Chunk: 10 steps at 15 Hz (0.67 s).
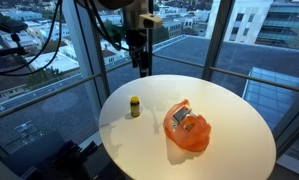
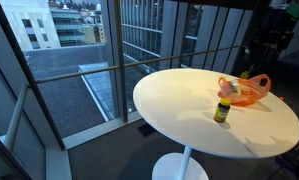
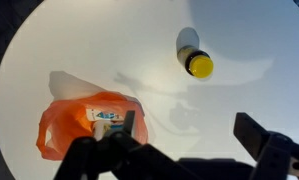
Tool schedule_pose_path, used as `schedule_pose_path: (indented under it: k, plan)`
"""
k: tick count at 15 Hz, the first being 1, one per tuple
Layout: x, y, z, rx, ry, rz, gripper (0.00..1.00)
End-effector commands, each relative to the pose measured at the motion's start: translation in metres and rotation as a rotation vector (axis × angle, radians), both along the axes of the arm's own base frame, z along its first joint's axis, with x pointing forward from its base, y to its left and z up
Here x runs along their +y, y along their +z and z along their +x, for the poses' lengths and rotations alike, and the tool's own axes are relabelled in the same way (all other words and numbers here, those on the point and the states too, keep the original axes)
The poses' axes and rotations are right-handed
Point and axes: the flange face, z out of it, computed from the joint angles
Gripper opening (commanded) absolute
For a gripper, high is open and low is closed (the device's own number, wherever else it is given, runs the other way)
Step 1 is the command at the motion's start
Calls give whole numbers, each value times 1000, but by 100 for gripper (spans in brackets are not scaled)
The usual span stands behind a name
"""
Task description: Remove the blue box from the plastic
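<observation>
An orange plastic bag (image 1: 187,129) lies on the round white table (image 1: 229,100). It also shows in an exterior view (image 2: 244,91) and in the wrist view (image 3: 84,125). A box with blue print (image 3: 107,117) shows through the bag's opening. My gripper (image 1: 143,66) hangs high above the table's far edge, well apart from the bag. In the wrist view its fingers (image 3: 189,135) stand wide apart with nothing between them.
A small bottle with a yellow cap (image 1: 135,107) stands upright on the table beside the bag; it also shows in the wrist view (image 3: 195,60) and in an exterior view (image 2: 222,111). Tall glass windows with metal frames (image 1: 89,60) surround the table.
</observation>
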Motion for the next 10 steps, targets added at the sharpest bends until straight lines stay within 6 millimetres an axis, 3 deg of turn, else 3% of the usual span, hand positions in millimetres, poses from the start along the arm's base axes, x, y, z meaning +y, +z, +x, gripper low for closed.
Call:
schedule_pose_path:
  k: [1, 5, 6, 10]
  plan:
    - [-23, -1, 21, 19, -52, 7, 100]
    - [-36, -1, 31, 6, -77, 12, 100]
    - [-33, -8, 23, 12, -57, 7, 100]
    - [-33, -11, 23, 16, -57, 8, 100]
